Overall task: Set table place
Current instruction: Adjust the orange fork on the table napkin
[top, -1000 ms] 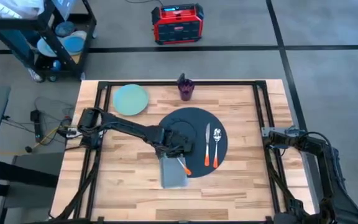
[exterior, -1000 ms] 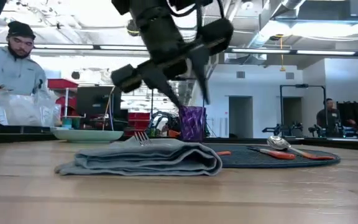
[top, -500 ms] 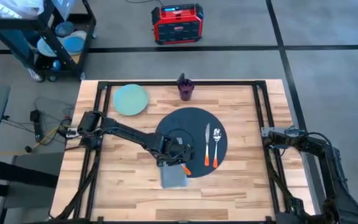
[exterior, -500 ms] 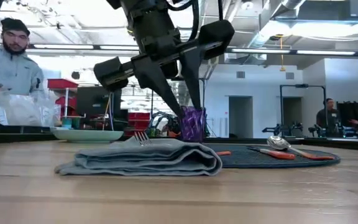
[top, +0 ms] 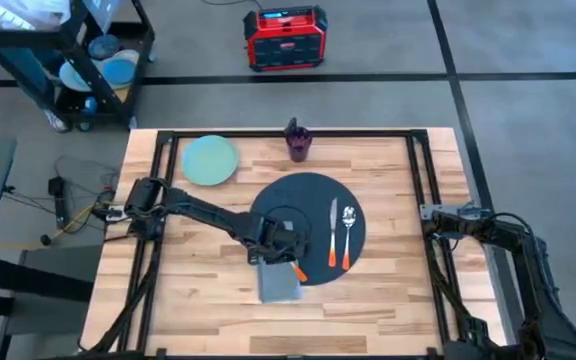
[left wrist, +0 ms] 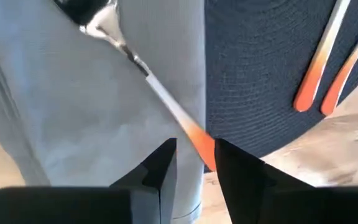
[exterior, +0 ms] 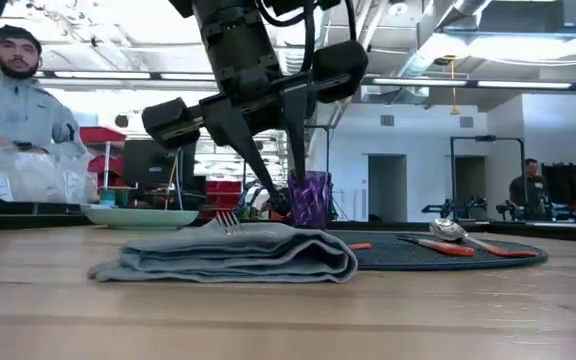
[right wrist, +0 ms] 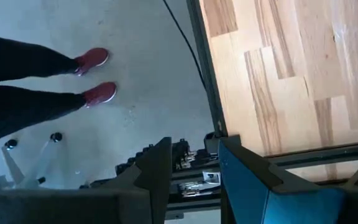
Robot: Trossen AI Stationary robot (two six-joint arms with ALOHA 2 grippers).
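Hovering low over the folded grey napkin, the left pincer has its two fingers spread apart and pointing down, holding nothing. Right under it lies the fork, tines on the napkin and orange handle reaching onto the edge of the round dark mat, so its long axis runs slantwise from the cloth toward the mat. In the left wrist view the handle's end sits just between the fingers, so I judge the next move turns on dropping straight down and pinching that handle. The left arm is far nearer; the right pincer waits off the desk's right edge above the floor, fingers slightly apart and empty. The mat sits in the middle of the desk, with a knife and spoon already lying side by side on its right half. A pale green plate rests well apart at the far left corner, and a purple cup stands beyond the mat. Only the napkin's soft folds beneath the fork might hamper a clean grip.
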